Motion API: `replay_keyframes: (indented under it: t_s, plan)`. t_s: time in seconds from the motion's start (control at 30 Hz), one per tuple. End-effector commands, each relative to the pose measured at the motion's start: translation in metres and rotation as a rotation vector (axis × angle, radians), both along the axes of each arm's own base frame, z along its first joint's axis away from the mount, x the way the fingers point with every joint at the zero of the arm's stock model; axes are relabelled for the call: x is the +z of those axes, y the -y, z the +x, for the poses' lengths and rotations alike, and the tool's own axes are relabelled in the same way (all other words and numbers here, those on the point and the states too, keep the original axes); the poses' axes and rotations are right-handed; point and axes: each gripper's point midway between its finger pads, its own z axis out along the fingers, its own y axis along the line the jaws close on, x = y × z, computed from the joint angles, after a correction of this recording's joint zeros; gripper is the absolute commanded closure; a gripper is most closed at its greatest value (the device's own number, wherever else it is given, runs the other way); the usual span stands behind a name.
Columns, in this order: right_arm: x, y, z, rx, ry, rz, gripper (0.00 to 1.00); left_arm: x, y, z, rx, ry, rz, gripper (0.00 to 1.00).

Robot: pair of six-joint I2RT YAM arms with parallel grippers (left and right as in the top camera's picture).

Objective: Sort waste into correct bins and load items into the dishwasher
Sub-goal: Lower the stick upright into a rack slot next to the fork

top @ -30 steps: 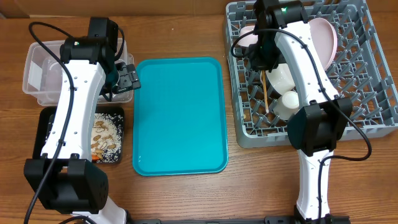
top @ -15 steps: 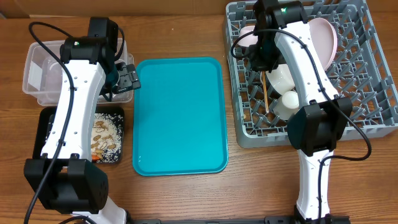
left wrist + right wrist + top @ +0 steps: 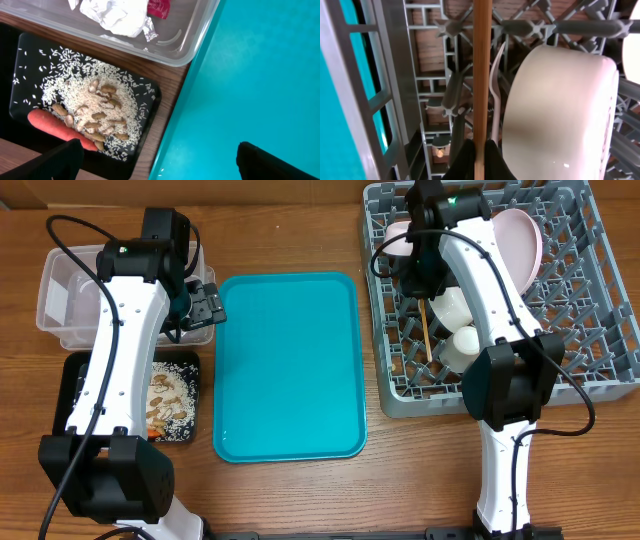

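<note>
Overhead faces straight down; wrist cameras peer closely at tray [image 3: 250, 75] and rack [image 3: 384, 75].

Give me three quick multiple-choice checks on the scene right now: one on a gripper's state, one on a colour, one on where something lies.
1. Over the dish rack, the right gripper is:
A. open and bare
B. shut on a spoon
C. shut on the chopstick

2. The wrapper in the clear tub is:
A. red
B. blue
C. green

3. The carrot lies:
A. in the clear tub
B. in the black tray
C. in the dish rack

Answers:
1 C: the right wrist view shows the jaws pinched on the wooden stick.
2 A: it shows red beside the white napkin.
3 B: it rests at the edge of the rice in that tray.
</note>
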Motion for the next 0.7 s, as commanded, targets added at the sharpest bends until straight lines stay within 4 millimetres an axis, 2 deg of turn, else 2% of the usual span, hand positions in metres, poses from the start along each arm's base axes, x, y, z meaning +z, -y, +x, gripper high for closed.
replay_keyframes:
  t_s: [0.0,0.67]
  plan:
    - [0.0130,0.0017,0.0008,-0.007,0.035,-0.002,0.96,0.0183,-0.0021,0.0017,0.013,0.055,0.009,0.00]
    - [0.0134,0.0013,0.0055,-0.008,0.054,0.002,0.96,0.0183,-0.0022,0.0017,0.013,0.055,0.009,0.00]
